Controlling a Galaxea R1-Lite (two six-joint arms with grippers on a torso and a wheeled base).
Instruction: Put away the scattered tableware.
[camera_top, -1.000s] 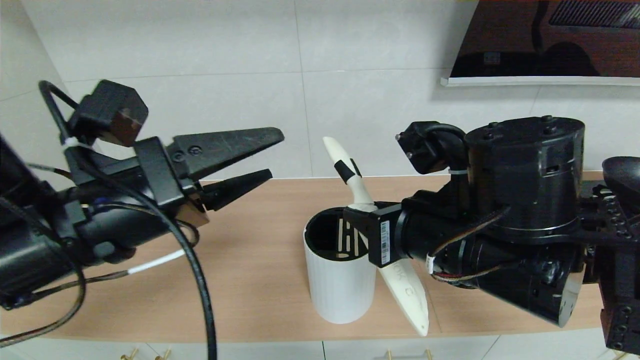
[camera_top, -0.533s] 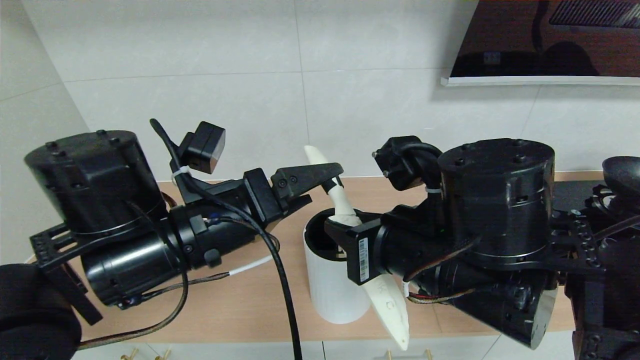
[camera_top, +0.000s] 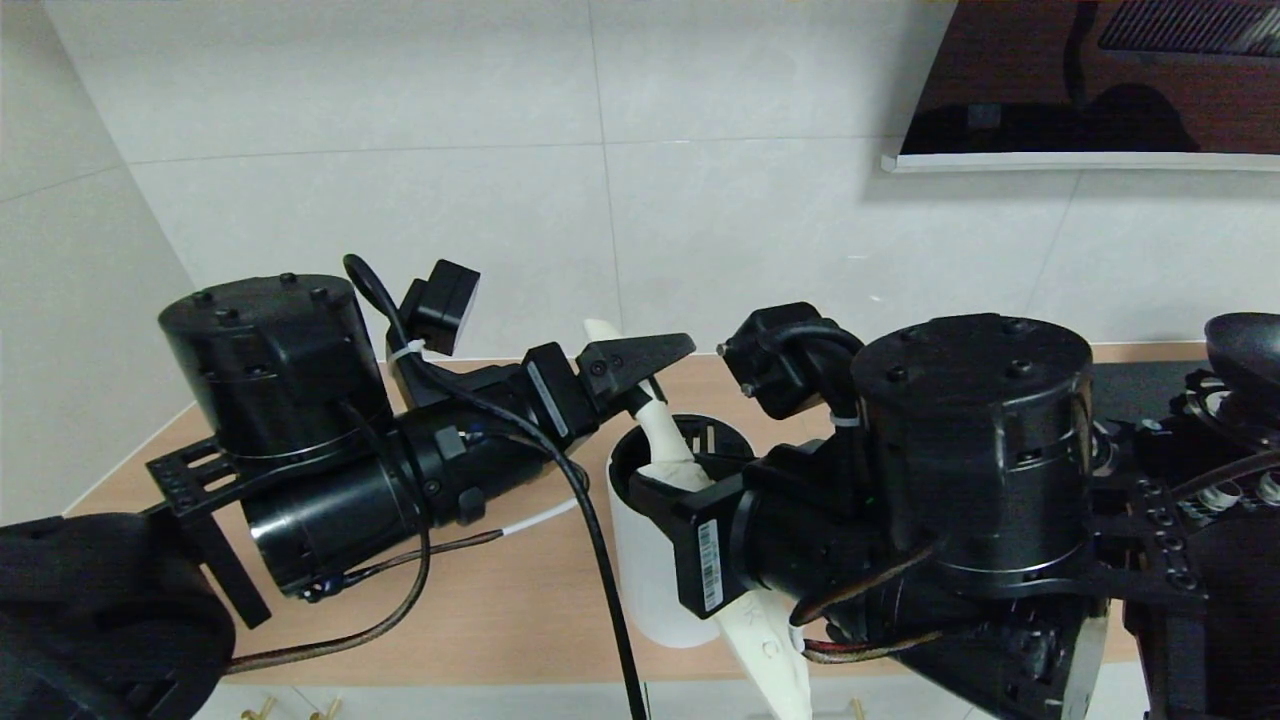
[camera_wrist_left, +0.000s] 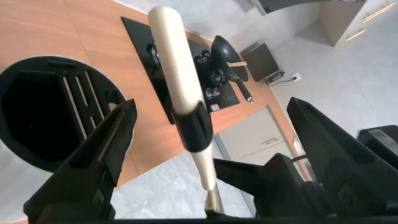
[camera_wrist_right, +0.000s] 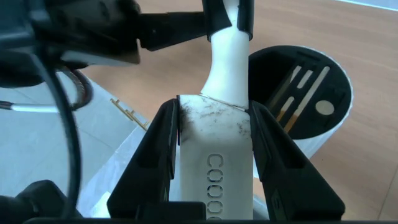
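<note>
The left arm comes in from 8 o'clock, lying nearly level. Its left gripper (camera_top: 640, 385) (camera_wrist_left: 205, 118) has its jaws spread wide on either side of the handle, at the black band (camera_wrist_left: 193, 124), and neither finger touches it. The right arm enters from 4 o'clock. The right gripper (camera_top: 685, 475) (camera_wrist_right: 214, 115) is clamped on the wide top end of the sheath on the cream-white knife. The knife is tilted, with its handle tip toward 11 o'clock and its blade toward 5 o'clock. It crosses the mouth of the white cylindrical utensil holder (camera_top: 650, 560) (camera_wrist_left: 31, 112) (camera_wrist_right: 342, 118), which stands on the light wooden countertop (camera_top: 480, 590). The sheath carries raised lettering, and a barcode sticker sits on the right gripper's body.
</note>
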